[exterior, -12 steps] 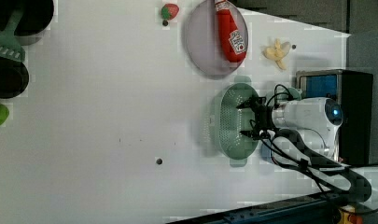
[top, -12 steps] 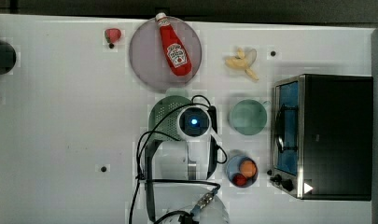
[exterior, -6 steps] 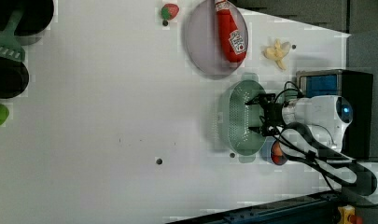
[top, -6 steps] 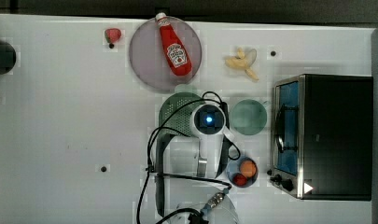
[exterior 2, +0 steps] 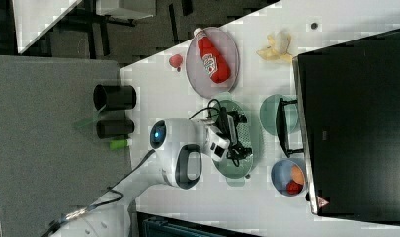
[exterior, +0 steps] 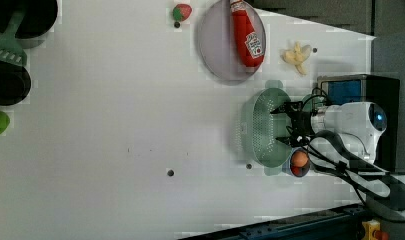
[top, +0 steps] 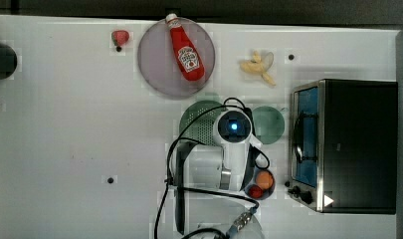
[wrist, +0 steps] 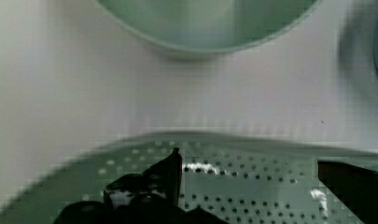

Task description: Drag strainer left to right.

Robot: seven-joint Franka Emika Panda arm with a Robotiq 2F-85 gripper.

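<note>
The pale mint-green strainer [top: 196, 121] lies on the white table [top: 64, 139] in the top view's middle, partly under the arm. In the left view the strainer [exterior: 260, 131] is a perforated oval, and my gripper [exterior: 278, 126] hangs open over the side of it that faces the oven, black fingertips [exterior: 276, 110] spread inside the basin. The wrist view has both fingers [wrist: 168, 170] down over the strainer's perforated floor [wrist: 252, 191], nothing clamped between them. In the right view the gripper [exterior 2: 236, 136] sits over the strainer [exterior 2: 249, 133].
A round green cup [top: 268, 124] stands just beyond the strainer at the top view's right, then a toaster oven [top: 346, 144]. A blue bowl of fruit [top: 261, 184] sits near the arm. A plate [top: 159, 64] with a ketchup bottle [top: 185, 50], a banana [top: 258, 66] and a strawberry [top: 120, 37] lie farther off.
The arm and the strainer have slid toward the top view's right, closer to the green cup and the oven. The gripper has stayed open.
</note>
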